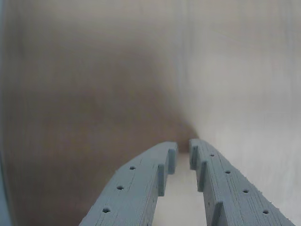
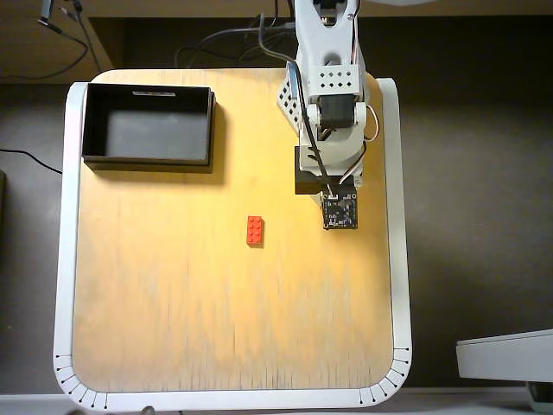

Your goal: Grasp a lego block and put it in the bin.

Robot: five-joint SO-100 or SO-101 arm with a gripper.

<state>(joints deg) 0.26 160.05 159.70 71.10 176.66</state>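
Judged from how things lay, the task stood at its very start: the approach, with nothing grasped and nothing in the bin (image 2: 85, 121). In the overhead view the lego block (image 2: 255, 230) lay flat on the wooden table (image 2: 173, 303), alone in its middle, its long side running up and down the picture. Taking the brick as the landmark, the bin sat well apart toward the upper left, near the table's corner, and the arm (image 2: 328, 112) reached in from the top edge, its wrist hanging to the brick's right and slightly above it — near, but not over it.

In the wrist view the gripper (image 1: 183, 147) showed 2 grey-blue fingers (image 1: 136, 183) with their tips a narrow gap apart and nothing between them; only bare, blurred tabletop lay ahead, and the brick was out of that picture.

The next move, as I read it, called for spreading the fingers wider, swinging the wrist leftward in the overhead view until it hung above the brick, then lowering to close across its short width.

The brick was small and bright red, rectangular, with 2 rows of studs faintly visible. The bin was black-walled, shallow and open, its dark grey floor empty
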